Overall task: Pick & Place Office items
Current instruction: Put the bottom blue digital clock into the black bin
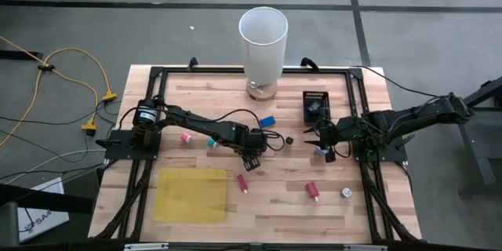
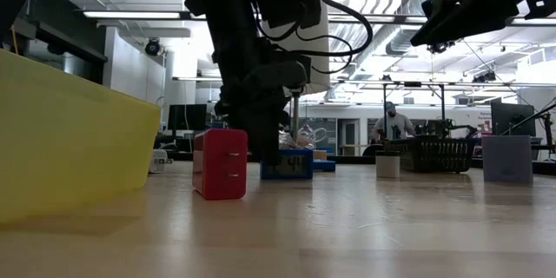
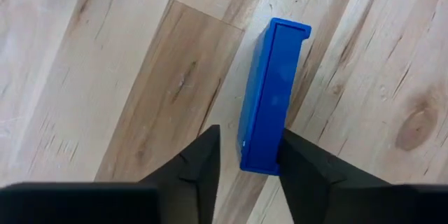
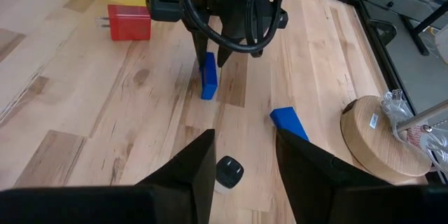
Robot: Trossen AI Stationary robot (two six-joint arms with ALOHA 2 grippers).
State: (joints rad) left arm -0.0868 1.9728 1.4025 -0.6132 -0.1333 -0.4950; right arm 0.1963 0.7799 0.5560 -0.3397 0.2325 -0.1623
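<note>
A thin blue block [image 3: 269, 91] stands on its long edge on the wooden table. My left gripper [image 3: 250, 140] hangs over its near end, pointing steeply down, with one finger on each side of it; the right wrist view shows this gripper [image 4: 210, 54] straddling the block [image 4: 208, 77]. Other office items lie around: a red block [image 1: 312, 190], a red piece [image 1: 241, 181], a pink one [image 1: 186, 136], a teal one [image 1: 212, 142], a blue wedge [image 1: 267, 120] and a whitish round one [image 1: 345, 193]. My right gripper [image 4: 241, 154] waits open at the table's right, above a small black piece [image 4: 229, 171]. My left gripper comes from above, its fingers across the block's thin width at the near end. One finger [image 3: 301, 164] lies against the block's broad side [image 3: 274, 155]. The other finger [image 3: 206, 157] stands a small gap away from the opposite side. The block's lower edge rests on the table.
A tall white cylinder [image 1: 263, 43] stands at the far edge on a round wooden base. A small black tray [image 1: 315, 106] lies near it. A yellow bin stands at the near left. A black frame [image 1: 365, 110] borders the table.
</note>
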